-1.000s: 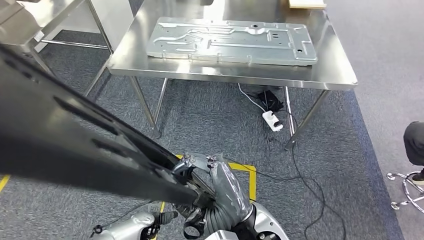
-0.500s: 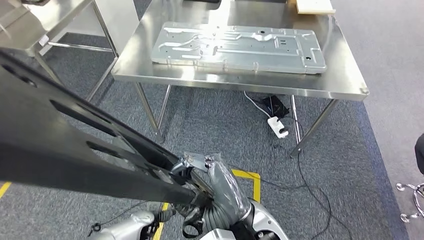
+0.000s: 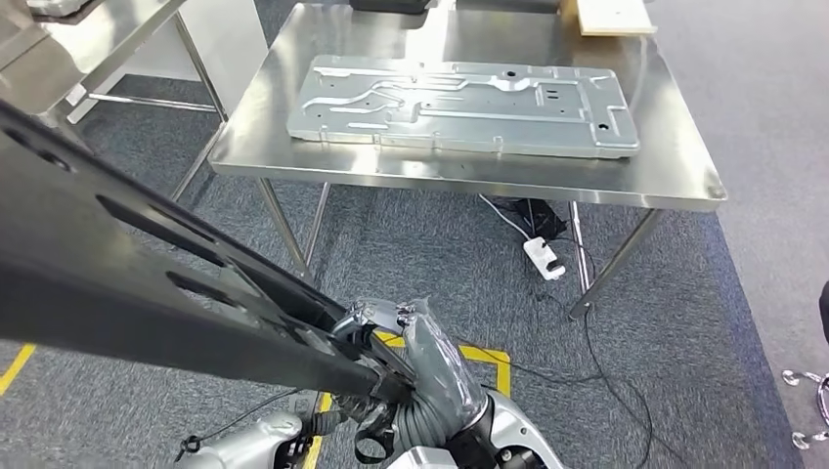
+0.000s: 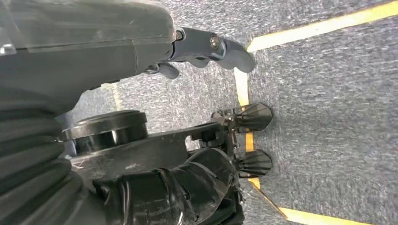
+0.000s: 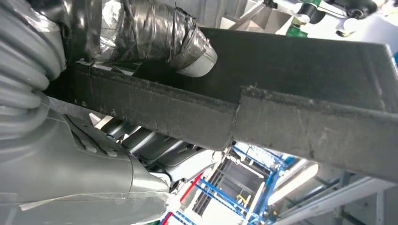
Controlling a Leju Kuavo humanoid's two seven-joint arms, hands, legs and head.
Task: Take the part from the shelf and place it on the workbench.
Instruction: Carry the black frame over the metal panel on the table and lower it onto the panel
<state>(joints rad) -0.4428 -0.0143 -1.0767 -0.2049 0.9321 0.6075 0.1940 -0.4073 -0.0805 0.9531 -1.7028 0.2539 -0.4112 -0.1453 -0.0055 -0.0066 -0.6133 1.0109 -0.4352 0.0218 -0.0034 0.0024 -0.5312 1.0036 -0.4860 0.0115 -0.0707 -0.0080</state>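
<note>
Part (image 3: 147, 283), a long dark flat panel with slots cut in it, slants across the lower left of the head view, raised off the floor and well short of the steel surface (image 3: 675, 171); the right wrist view brings up its thick rough edge (image 5: 263, 117) close, with a taped thumb lying over the top face, which the head view cannot resolve. On the surface lies a pale stamped metal plate (image 3: 459, 93), flat and lengthwise, with a wooden board (image 3: 608, 14) at the far edge. Another steel bench (image 3: 59, 49) stands to the left. Grey carpet with yellow floor tape (image 3: 489, 357) lies between the robot and the surface, and a white power strip (image 3: 545, 257) with trailing cables sits under it. The right hand (image 3: 391, 342), wrapped in film, is clamped on the panel's near end, wrist bent up beneath it. The left hand (image 4: 206, 47) in its wrist view faces the carpet, thumb sticking out with nothing against it; whether its fingers are apart or curled I cannot tell.
</note>
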